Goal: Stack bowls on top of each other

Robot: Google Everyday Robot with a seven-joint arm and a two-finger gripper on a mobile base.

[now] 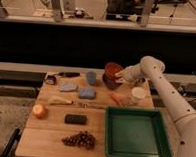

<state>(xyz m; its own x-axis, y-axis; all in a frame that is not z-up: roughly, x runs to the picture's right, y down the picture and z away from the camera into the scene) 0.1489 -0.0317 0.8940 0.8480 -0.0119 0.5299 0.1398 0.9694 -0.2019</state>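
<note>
A red-brown bowl [112, 69] sits tilted on or just above a darker bowl [111, 83] at the back of the wooden table [43, 135], right of centre. My gripper [120, 77] reaches in from the right on the white arm [161, 89]. It is at the right rim of the upper bowl. Whether it touches the bowl is unclear.
A green tray [136, 154] fills the front right. A white cup [138, 94] and a carrot [115, 99] lie near the arm. A blue cup [91, 77], two blue sponges [86, 94], a banana [60, 100], an orange fruit [39, 110], a black block [75, 119] and grapes [80, 139] lie to the left.
</note>
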